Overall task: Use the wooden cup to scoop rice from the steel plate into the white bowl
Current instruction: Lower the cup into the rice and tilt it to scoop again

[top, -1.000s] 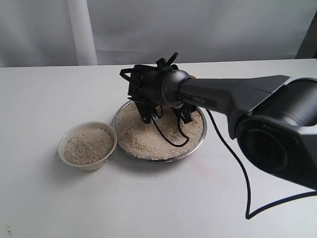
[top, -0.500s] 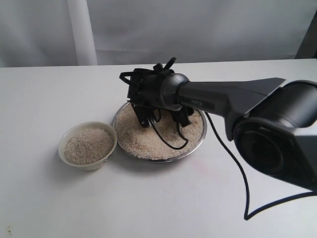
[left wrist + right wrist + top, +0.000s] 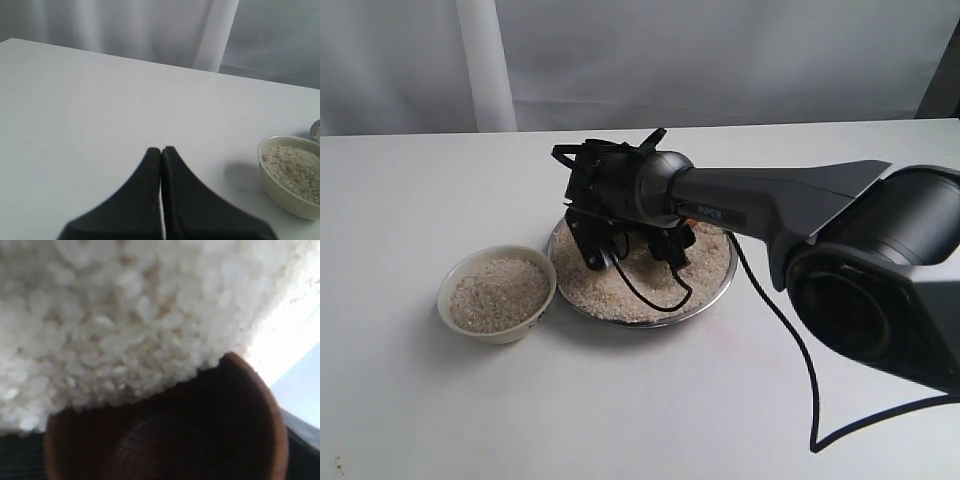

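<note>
We find the right gripper (image 3: 632, 258) low over the steel plate (image 3: 712, 296), its jaws spread wide around the wooden cup (image 3: 165, 440). From the right wrist view we see the cup's dark inside and part of its reddish-brown rim. The dark bands at either side of it are too cut off for us to read as fingers. The cup is tipped with its mouth against the rice (image 3: 125, 315), which fills most of that view, blurred and very close. We cannot tell whether any grains lie inside the cup.

In the exterior view the gripper's black body hides the cup almost wholly, and covers the middle of the plate's rice as well. A black cable (image 3: 790, 350) loops from the wrist across the plate and off over the white table (image 3: 440, 200).

The white bowl (image 3: 500, 325) stands just beside the plate, on its left in the exterior view, with rice heaped in it. Its side shows too small for us to tell whether it carries any pattern.

The left gripper (image 3: 161, 152) shows only in its own wrist view, its fingers pressed together on nothing, above bare table, with the bowl off to one side and cut by the frame edge.
</note>
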Available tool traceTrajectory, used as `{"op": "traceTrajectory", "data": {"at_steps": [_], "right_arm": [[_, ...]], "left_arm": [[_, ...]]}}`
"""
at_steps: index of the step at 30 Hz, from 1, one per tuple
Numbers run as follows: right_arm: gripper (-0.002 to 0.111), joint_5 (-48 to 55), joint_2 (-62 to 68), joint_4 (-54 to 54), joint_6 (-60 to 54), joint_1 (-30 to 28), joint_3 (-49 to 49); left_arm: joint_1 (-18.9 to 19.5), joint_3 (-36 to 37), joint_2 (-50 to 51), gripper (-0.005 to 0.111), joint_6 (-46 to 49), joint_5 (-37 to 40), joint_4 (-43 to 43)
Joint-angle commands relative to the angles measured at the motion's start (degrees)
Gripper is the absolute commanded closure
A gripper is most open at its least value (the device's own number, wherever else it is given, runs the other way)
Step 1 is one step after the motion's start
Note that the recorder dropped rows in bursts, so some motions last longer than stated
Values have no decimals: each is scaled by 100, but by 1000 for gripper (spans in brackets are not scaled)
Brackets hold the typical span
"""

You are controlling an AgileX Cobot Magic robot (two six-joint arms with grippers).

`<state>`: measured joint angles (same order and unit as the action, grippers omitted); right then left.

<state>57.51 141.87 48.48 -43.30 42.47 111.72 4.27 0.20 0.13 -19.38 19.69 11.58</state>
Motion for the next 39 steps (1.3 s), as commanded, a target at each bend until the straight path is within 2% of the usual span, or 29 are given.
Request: {"op": "traceTrajectory", "data": {"at_steps": [1,13,22,39], "right_arm": [[108,-161,-13,-513,-152,42,6],[108,-184,-48,-908,-297,218,6],[108,-28,-96,-1379,-297,228,331],[108,53,-142,-2235,-512,228,365]], "left_arm": [[-27,-20,-13,107,-8,-36,-33],[-27,-20,-13,107,-8,-36,-33],[-27,-20,-13,107,-8,-36,-33],[-27,-20,-13,107,-8,-36,-33]]}}
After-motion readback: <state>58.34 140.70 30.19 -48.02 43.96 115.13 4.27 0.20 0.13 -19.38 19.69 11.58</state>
